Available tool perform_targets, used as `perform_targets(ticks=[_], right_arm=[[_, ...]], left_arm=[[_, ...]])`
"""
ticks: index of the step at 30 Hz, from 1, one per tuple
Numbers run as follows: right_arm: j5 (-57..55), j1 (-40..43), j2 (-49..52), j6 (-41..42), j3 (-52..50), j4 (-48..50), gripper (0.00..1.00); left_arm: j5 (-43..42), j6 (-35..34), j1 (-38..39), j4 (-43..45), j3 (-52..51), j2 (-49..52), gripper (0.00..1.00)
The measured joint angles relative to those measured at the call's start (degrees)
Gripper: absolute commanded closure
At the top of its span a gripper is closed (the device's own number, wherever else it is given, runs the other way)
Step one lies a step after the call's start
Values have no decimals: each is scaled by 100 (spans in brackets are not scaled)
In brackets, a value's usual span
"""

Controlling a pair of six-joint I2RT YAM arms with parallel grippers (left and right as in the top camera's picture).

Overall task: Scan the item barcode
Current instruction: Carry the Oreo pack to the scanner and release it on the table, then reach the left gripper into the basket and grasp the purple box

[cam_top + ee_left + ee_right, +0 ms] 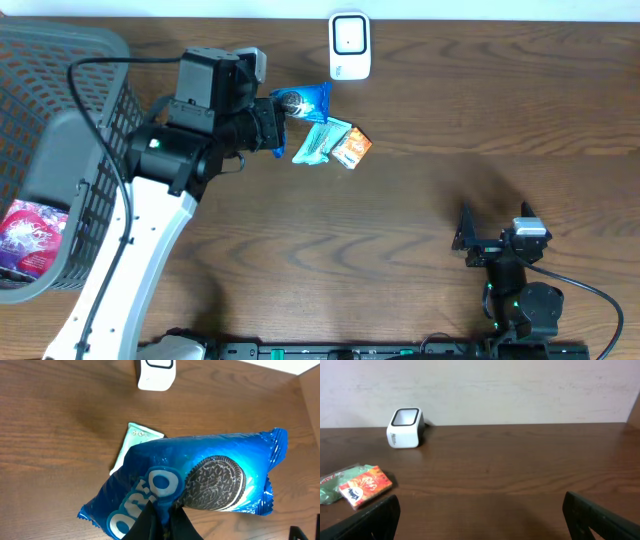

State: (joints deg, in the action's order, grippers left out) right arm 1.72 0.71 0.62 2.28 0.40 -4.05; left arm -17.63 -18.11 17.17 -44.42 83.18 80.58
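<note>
A blue Oreo packet (303,101) hangs above the table, pinched at its lower edge by my left gripper (277,115), which is shut on it. In the left wrist view the blue Oreo packet (200,477) takes up the middle and lower part of the frame, cookie picture facing the camera, with my left gripper (162,517) clamping it from below. No barcode shows on this face. The white scanner (350,46) stands at the table's far edge, just beyond the packet; the white scanner (156,374) (405,427) appears in both wrist views. My right gripper (495,225) (480,515) stands open over bare wood at the near right.
A teal packet (318,143) (131,446) and an orange packet (351,147) (364,485) lie on the table under the held packet. A grey basket (90,130) at the left holds a pink-and-white bag (32,236).
</note>
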Motion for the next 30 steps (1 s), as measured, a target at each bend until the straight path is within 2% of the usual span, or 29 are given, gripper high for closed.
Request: perform_targets(ticks=[6, 7, 11, 17, 24, 30], right_arm=[[0, -2, 0, 0, 0, 0, 1], [0, 0, 0, 0, 0, 0, 1], [0, 0, 0, 0, 0, 0, 1], [0, 0, 2, 0, 0, 0, 1], [0, -2, 0, 0, 0, 0, 1], [0, 0, 0, 0, 0, 2, 1]], left_arm=[[0, 0, 15, 17, 0, 306, 93], [0, 0, 17, 37, 0, 361, 90], [-4, -4, 20, 149, 2, 570, 59], [-4, 15, 20, 529, 2, 619, 38], [-4, 15, -160, 852, 2, 612, 36], [-24, 15, -970, 1080, 0, 249, 36]])
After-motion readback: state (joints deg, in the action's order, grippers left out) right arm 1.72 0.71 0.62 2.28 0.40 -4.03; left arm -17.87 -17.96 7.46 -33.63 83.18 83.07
